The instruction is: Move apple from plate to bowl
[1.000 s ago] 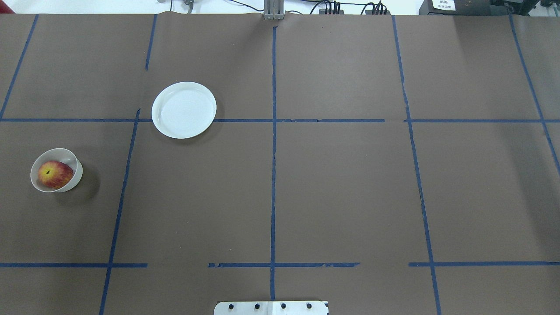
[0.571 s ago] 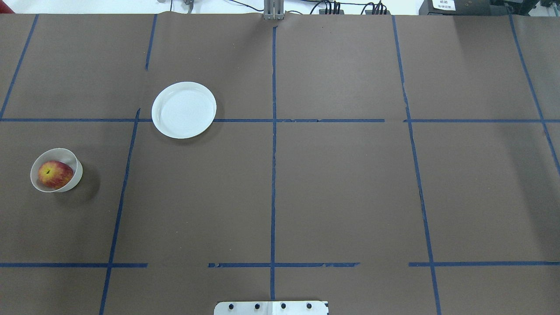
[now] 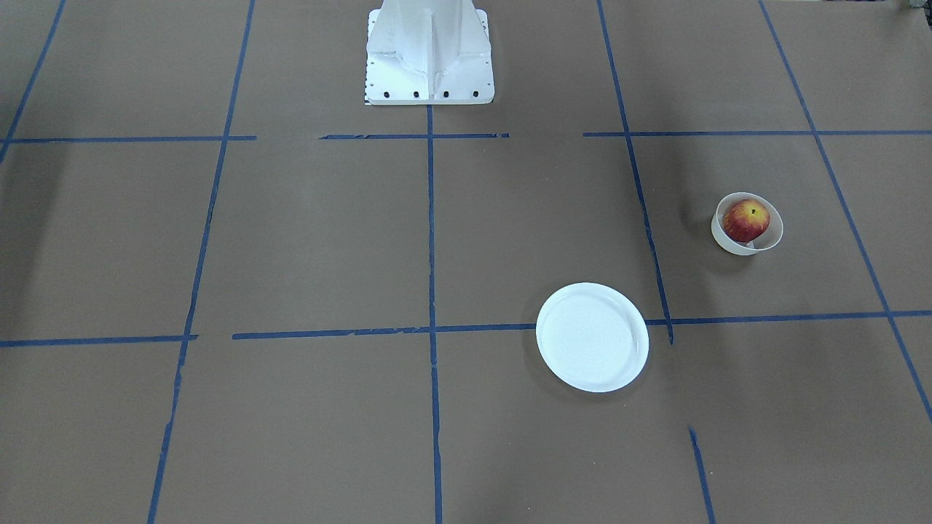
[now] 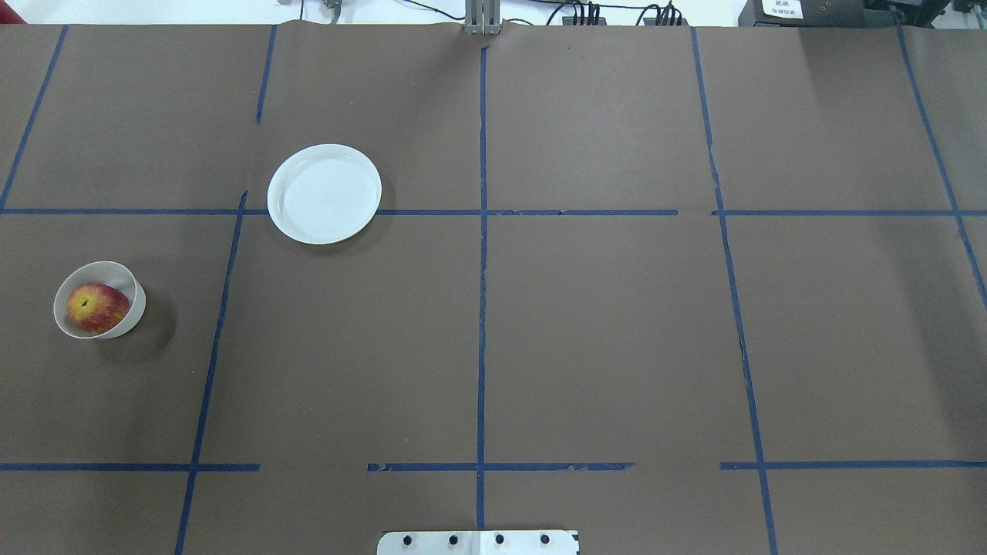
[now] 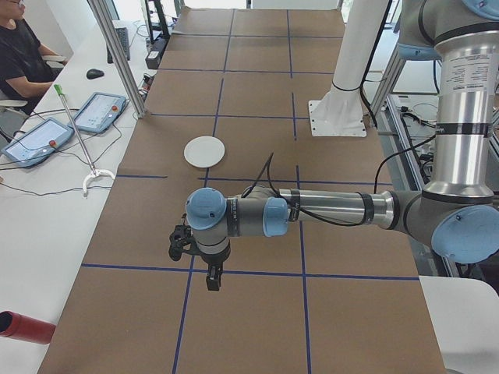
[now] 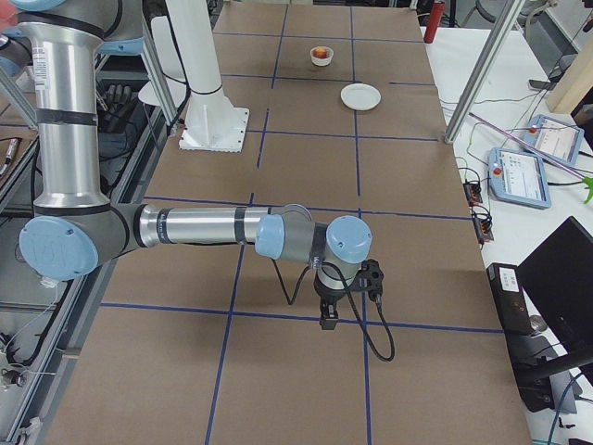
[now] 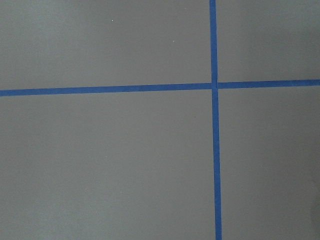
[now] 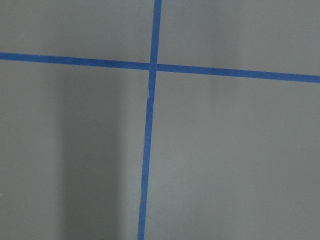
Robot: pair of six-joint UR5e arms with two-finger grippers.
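Apple (image 4: 97, 307) is sitting down inside the bowl (image 4: 133, 316) on the left half of the desk (image 4: 601, 331), stem and yellow patch facing up; plate (image 4: 324, 194) is bare, well apart from the bowl and further out from the robot; so the job looks done to me. Left pincer (image 5: 212, 276) hangs pointing down over a tape crossing (image 7: 215, 85); by its side of the desk it's the nearer one to the bowl. Right pincer (image 6: 329, 318) is way off towards the other end; can't tell if either one is clenched or released. Doubt any further reach is needed.
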